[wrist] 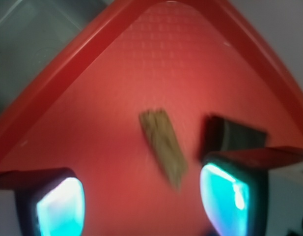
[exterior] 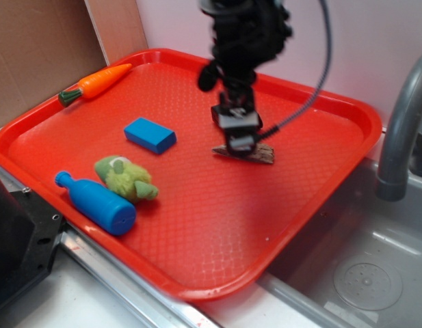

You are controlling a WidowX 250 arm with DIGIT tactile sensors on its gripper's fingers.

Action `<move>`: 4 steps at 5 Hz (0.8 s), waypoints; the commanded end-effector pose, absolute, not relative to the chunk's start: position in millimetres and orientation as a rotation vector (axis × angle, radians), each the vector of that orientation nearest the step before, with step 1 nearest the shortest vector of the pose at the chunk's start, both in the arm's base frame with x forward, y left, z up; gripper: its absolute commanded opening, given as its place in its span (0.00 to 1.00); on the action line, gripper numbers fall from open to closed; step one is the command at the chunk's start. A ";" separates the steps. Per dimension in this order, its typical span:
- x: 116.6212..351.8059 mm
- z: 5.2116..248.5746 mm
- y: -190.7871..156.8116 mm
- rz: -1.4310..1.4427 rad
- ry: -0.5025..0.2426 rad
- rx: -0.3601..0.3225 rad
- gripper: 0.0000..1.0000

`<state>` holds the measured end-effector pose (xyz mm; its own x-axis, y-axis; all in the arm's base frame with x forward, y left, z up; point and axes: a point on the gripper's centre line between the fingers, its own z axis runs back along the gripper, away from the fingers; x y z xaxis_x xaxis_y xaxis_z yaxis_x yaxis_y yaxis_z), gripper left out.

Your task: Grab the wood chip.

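Note:
The wood chip is a flat brown-grey sliver lying on the red tray, right of its middle. My gripper hangs straight over the chip's left part, some way above the tray, and hides part of it. In the wrist view the chip lies ahead of and between my fingertips, its pointed end toward the right finger. My gripper is open with a wide gap and holds nothing. A dark black block sits on the tray just right of the chip.
On the tray are a toy carrot at the back left, a blue block, a green plush toy and a blue bottle at the front left. A sink basin and grey faucet lie to the right.

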<state>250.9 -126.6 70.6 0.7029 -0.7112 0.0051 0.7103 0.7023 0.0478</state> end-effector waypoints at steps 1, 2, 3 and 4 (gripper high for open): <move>274.1 62.7 -129.3 -0.894 -0.061 0.044 1.00; 271.8 46.5 -134.5 -0.977 -0.037 0.063 1.00; 266.1 32.8 -138.2 -1.065 -0.038 0.026 1.00; 254.1 33.4 -140.4 -1.093 -0.072 -0.036 1.00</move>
